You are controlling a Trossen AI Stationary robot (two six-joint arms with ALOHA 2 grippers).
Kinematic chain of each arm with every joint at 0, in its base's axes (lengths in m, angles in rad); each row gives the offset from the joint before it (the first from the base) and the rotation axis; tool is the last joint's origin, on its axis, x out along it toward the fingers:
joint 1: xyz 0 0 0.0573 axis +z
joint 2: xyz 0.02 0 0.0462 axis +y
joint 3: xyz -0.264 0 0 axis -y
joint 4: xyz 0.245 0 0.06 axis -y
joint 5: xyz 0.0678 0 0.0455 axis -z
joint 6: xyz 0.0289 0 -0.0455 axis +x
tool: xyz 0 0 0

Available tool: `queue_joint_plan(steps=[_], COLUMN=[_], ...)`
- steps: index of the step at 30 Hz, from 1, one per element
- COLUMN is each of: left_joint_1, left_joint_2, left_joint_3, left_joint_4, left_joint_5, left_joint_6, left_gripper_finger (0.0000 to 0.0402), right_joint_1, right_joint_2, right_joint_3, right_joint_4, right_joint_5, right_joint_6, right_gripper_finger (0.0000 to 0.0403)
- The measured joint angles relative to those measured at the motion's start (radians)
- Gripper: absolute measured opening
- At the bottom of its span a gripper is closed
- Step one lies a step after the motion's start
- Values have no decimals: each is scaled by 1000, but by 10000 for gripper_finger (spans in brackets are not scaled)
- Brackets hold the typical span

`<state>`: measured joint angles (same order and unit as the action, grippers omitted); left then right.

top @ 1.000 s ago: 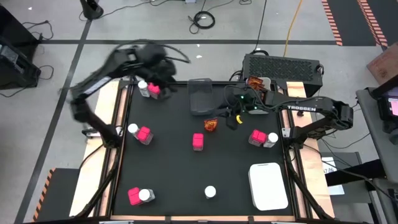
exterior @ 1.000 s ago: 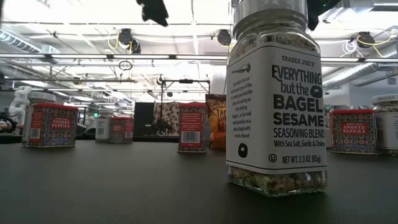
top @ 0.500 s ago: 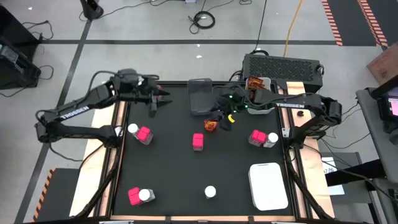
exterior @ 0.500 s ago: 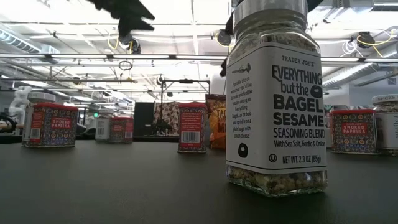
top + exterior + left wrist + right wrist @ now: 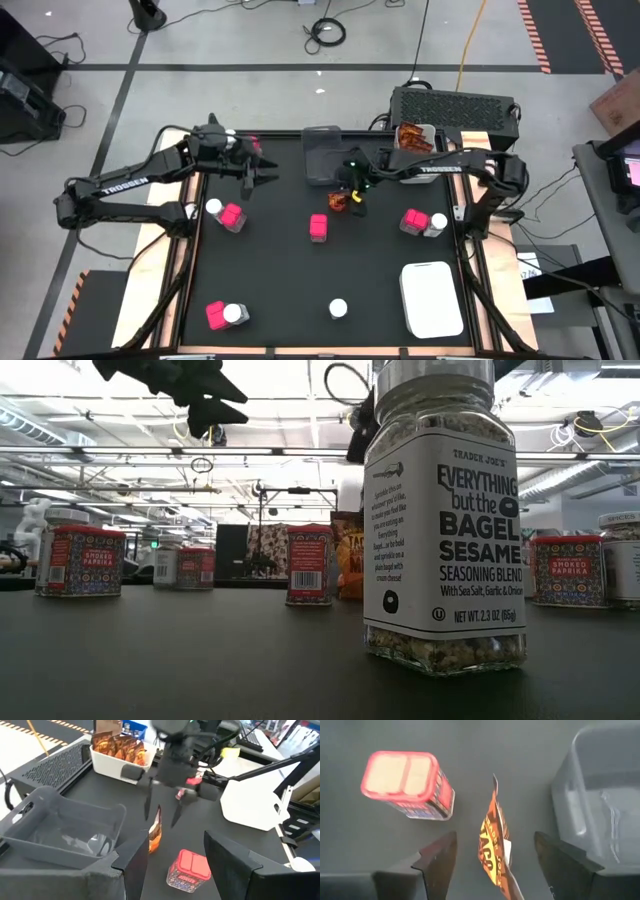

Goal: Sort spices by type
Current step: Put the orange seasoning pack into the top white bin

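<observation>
The orange-red sachet (image 5: 496, 849) stands on edge on the black table (image 5: 270, 270), just beside the dark grey tray (image 5: 322, 160) and near a pink pack (image 5: 318, 227) at the table's middle. Your right gripper (image 5: 352, 192) now hangs directly over it, with its fingers spread wide on either side of the sachet and not touching it. A second ago that gripper sat further towards its own side of the table and its fingers were closer together; it has slid across and opened as it came. Read that as the approach to a pick: the sachet is lined up between the fingers but is not yet held, and it needs a descent and a squeeze before it can go anywhere.

The white bin (image 5: 415, 135) at the far edge already holds orange-red sachets, so that looks like the destination for this one.

Your left gripper (image 5: 250, 172) has also swung in. It now hovers above the far left part of the table, with its fingers partly apart and nothing between them.

Elsewhere, pink packs and white-lidded jars (image 5: 338, 309) lie scattered in mixed pairs, so most of the sorting remains ahead of you.
</observation>
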<state>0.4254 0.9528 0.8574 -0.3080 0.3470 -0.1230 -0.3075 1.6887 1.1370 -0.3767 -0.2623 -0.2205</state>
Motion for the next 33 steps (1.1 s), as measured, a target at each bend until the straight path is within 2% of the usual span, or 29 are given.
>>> queue_joint_plan(steps=[4,7,11,16,17,23,27,29,33], left_joint_1=[-14,-22,-23,-23,-23,-23,-23,-23,-23], left_joint_2=[0,0,0,0,0,0,0,0,0], left_joint_3=[0,0,0,1,1,1,1,1,1], left_joint_4=[0,1,1,3,3,3,3,5,11], left_joint_5=[0,0,0,0,0,-1,-1,-1,-1], left_joint_6=[0,0,0,7,8,26,34,34,40], left_gripper_finger=[194,194,194,194,194,194,194,194,194], right_joint_1=[0,1,1,1,2,-24,-71,-96,-153], right_joint_2=[32,45,41,21,13,-97,-208,-261,-358], right_joint_3=[0,0,0,0,0,32,89,125,188], right_joint_4=[15,18,29,31,30,-41,-161,-238,-363], right_joint_5=[13,34,34,27,26,29,43,106,305], right_joint_6=[12,13,18,25,25,39,97,144,236], right_gripper_finger=[231,195,127,21,12,2,1,1,1])
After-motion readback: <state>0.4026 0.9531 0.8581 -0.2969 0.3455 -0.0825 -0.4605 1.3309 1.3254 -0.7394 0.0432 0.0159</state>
